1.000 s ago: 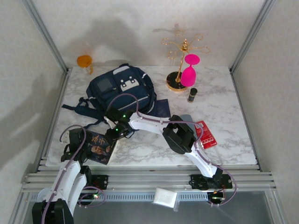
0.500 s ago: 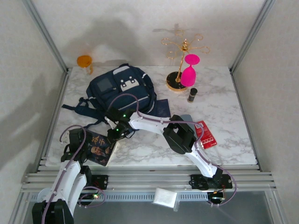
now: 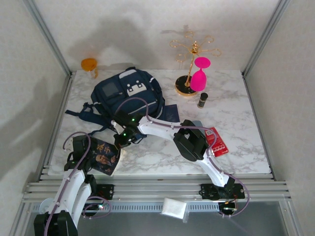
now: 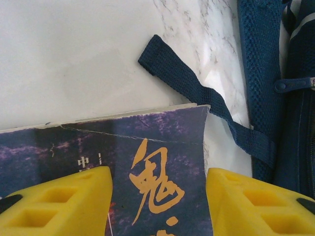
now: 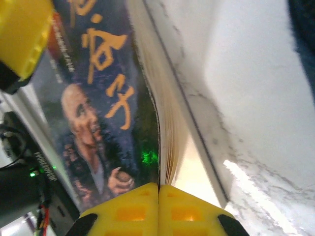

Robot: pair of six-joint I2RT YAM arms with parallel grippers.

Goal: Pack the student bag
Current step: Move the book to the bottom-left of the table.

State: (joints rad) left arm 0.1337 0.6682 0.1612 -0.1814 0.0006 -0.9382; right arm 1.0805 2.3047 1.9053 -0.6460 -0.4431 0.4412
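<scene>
Top external: at the desk's [image 3: 236, 123] near-left corner, the right gripper [image 3: 119, 143] is pinching the book's [image 3: 104, 156] cover edge; the left gripper's [image 4: 157, 194] fingers are hanging spread over it.

Both arms were built alike, as far as I could see: white shell links, black joint housings. That held for the left arm [image 3: 69, 184] and the right arm [image 3: 162, 129]. A thin grey-purple cable [image 3: 74, 139] looped loosely along each, from behind the fingers back to the base. I logged small green lights [image 3: 130, 120] lit just behind the right arm's fingers. Each black base block [image 3: 219, 192] had one more.

Left gripper [image 4: 157, 196]: bright yellow blocky plastic fingers [image 4: 59, 201], rectangular pockets moulded in, black at the outer roots.

Right gripper [image 5: 158, 209]: same yellow, same pockets, black roots.
</scene>
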